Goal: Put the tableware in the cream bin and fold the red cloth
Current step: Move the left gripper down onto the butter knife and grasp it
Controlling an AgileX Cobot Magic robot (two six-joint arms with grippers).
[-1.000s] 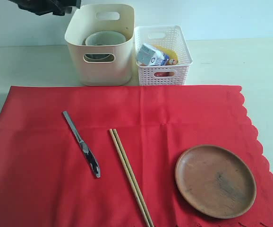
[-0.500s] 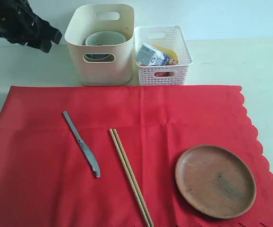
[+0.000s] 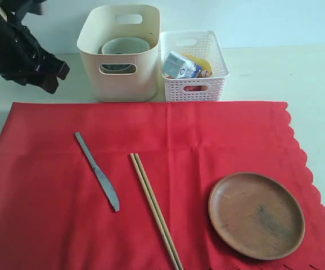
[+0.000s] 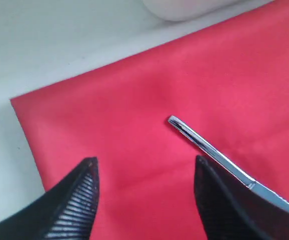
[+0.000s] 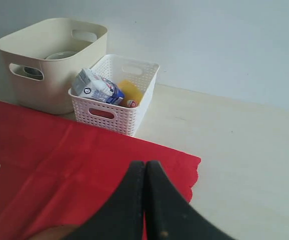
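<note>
The red cloth (image 3: 207, 140) lies spread flat on the table. On it rest a metal knife (image 3: 98, 171), a pair of wooden chopsticks (image 3: 156, 211) and a round brown wooden plate (image 3: 256, 215). The cream bin (image 3: 120, 79) stands behind the cloth with a white bowl (image 3: 125, 45) inside. My left gripper (image 3: 58, 77) hovers over the far left part of the cloth. In the left wrist view it (image 4: 145, 162) is open and empty above the cloth (image 4: 134, 90), the knife's handle (image 4: 209, 150) beside one fingertip. My right gripper (image 5: 145, 165) is shut and empty, facing the cloth's far right corner (image 5: 184, 165).
A white lattice basket (image 3: 193, 84) with a milk carton (image 3: 179, 64) and food items stands right of the bin, touching it. Bare pale table (image 3: 308, 73) lies to the right of the basket and cloth. The cloth's scalloped edge (image 3: 307, 169) runs along the right.
My left gripper has moved left and down, from beside the cream bin's top to above the far left part of the cloth. Nothing on the cloth has moved.
</note>
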